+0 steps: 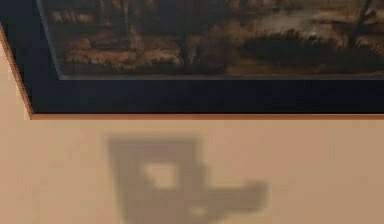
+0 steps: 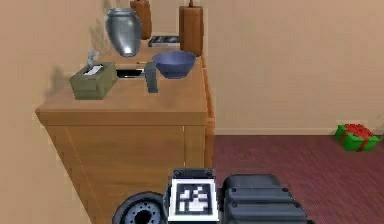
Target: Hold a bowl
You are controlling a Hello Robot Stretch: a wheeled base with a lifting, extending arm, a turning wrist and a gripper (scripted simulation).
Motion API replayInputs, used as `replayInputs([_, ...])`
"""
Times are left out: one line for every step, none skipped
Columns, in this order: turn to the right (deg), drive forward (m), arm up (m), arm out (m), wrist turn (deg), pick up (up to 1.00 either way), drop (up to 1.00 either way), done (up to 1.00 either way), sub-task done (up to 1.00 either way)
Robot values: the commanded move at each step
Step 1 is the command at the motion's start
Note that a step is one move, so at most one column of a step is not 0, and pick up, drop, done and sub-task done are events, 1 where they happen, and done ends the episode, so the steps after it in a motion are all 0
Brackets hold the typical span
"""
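A dark blue bowl [image 2: 174, 64] stands on top of a wooden dresser [image 2: 130, 135] in the arm side view, near the top's right edge. A small grey upright thing [image 2: 152, 79] stands just in front of it. At the bottom edge, a white square with black marks [image 2: 195, 196] sits beside the gripper's dark round body [image 2: 140, 212], well below the dresser top. I cannot make out the gripper's far end, so I cannot tell whether it holds anything.
On the dresser also stand a grey vase [image 2: 122, 32], an olive tissue box [image 2: 92, 82], a tall brown vase [image 2: 191, 30] and flat dark things [image 2: 128, 72]. A green and red box [image 2: 355, 137] lies on the dark red floor. A dark-framed painting [image 1: 210, 40] hangs close ahead.
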Motion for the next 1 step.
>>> replayInputs([0.0, 0.0, 0.0, 0.5, 0.0, 0.0, 0.0, 0.0, 0.0])
